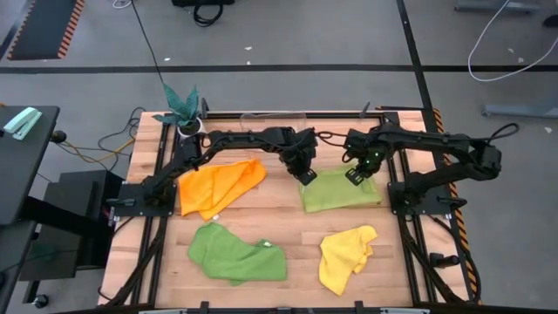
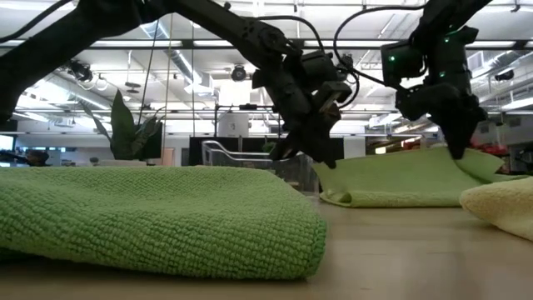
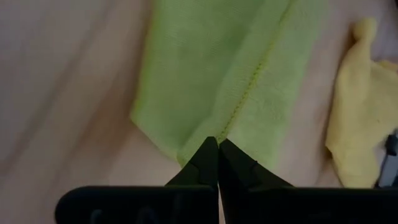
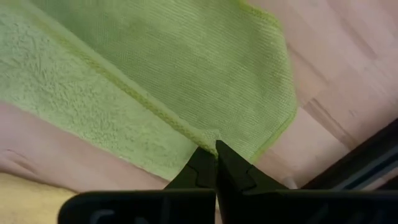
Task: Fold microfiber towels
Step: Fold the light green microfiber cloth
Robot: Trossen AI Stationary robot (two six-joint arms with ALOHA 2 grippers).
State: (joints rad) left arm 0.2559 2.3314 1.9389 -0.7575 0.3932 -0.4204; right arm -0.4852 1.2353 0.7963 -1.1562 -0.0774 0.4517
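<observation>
A light lime green towel [image 1: 342, 191] lies folded on the wooden table, right of centre. My left gripper [image 1: 307, 177] is shut at its far left corner. My right gripper [image 1: 355, 177] is shut on its far edge, toward its right end. The orange towel [image 1: 218, 185] lies crumpled to the left. The darker green towel [image 1: 235, 253] and the yellow towel [image 1: 347, 255] lie crumpled nearer the front edge. In the low view the lime towel [image 2: 400, 182] rises toward my right gripper [image 2: 460, 150]. My left gripper pinches the stitched hem of the lime towel's upper layer [image 3: 231, 118] between its shut fingertips, slanting down from the table's left. The near edge of the towel rests on the table. My right gripper pinches the upper layer's hem [image 4: 198, 134] at a small pucker, from above, pointing down. The cloth beside it is drawn up slightly [image 2: 479, 162] while the near edge rests on the wood.
A clear plastic bin [image 2: 241, 154] and a teal-leaved plant in a white pot [image 1: 183, 106] stand at the far edge. Black frame rails [image 1: 410, 205] run along both sides of the table. Bare wood [image 1: 296, 231] shows between the towels.
</observation>
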